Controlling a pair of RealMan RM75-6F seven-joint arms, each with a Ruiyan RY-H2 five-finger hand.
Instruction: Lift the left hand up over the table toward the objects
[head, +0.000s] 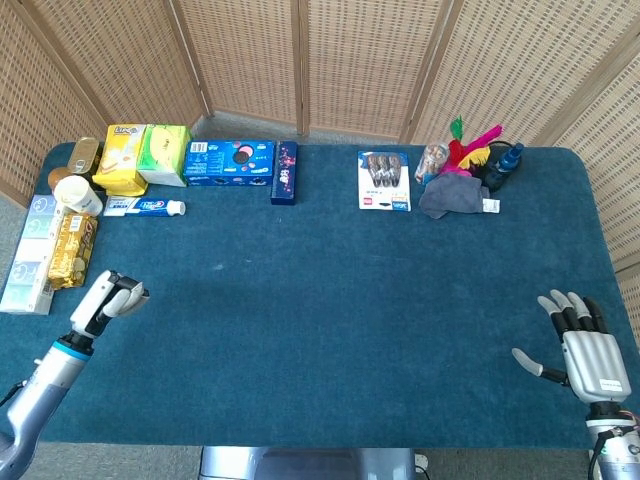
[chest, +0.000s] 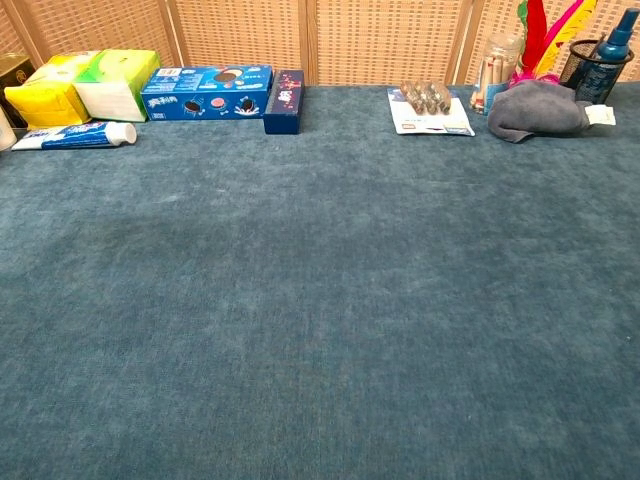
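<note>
In the head view my left hand (head: 108, 300) hovers over the table's front-left part, its fingers loosely bent and holding nothing. Just beyond it lie a gold chocolate pack (head: 72, 250) and a pale blue box (head: 30, 255). Further back stand a cup (head: 77, 195), a toothpaste tube (head: 145, 207), a yellow pack (head: 120, 160), a green tissue pack (head: 165, 153) and a blue cookie box (head: 229, 163). My right hand (head: 585, 350) rests at the front-right corner, fingers spread and empty. The chest view shows neither hand.
A dark blue box (head: 285, 172), a battery pack (head: 384, 180), a grey plush toy and a holder with feathers (head: 470, 145) line the back edge. Wicker screens (head: 360, 60) close off the far side. Blue felt covers the table (head: 330, 300).
</note>
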